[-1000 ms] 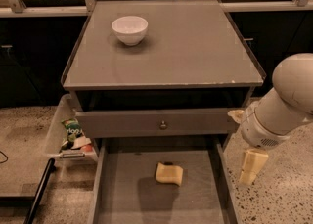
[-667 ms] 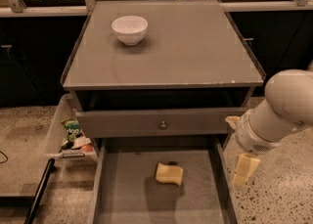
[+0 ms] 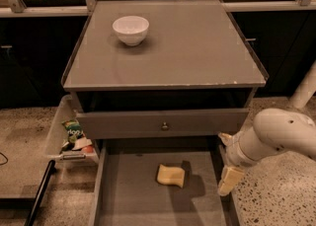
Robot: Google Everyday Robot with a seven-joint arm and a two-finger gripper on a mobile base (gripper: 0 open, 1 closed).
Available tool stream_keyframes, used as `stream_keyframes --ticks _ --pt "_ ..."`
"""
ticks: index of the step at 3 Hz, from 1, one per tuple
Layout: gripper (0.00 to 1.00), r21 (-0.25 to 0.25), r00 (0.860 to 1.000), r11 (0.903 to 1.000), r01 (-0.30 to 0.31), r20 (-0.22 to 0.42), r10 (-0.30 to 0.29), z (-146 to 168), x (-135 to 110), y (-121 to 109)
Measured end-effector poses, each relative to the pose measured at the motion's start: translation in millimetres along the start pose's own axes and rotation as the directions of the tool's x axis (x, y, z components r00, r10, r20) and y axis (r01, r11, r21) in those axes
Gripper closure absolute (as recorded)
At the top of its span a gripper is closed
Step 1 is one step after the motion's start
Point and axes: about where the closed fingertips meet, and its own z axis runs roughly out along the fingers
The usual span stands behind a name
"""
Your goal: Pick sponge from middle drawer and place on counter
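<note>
Terrazzo floor flanks the open middle drawer (image 3: 133,200); the sponge (image 3: 171,175) lies inside, untouched. My pincer (image 3: 228,184) has dropped to its right wall, closing in. It is released, not clenched.

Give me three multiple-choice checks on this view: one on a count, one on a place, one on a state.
1. Bowls standing on the counter: A none, B one, C two.
2. The sponge lies: A on the counter, B on the floor, C in the open middle drawer.
3. The gripper and the sponge are: A apart, B in contact, C lifted together.

Key:
1 B, a single white bowl stands at the counter's back left.
2 C, the yellow sponge rests on the drawer's flat bottom.
3 A, the gripper hangs by the drawer's right wall, with bare drawer bottom between it and the sponge.
</note>
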Motion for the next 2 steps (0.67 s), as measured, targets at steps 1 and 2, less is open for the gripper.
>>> stream_keyframes --ticks 1,2 --pt "0.00 -0.062 0.999 0.9978 -0.024 0.045 0.027 67.8 23.0 -0.9" --pt "0.00 -0.070 0.998 0.9973 -0.024 0.051 0.027 70.7 22.6 0.3"
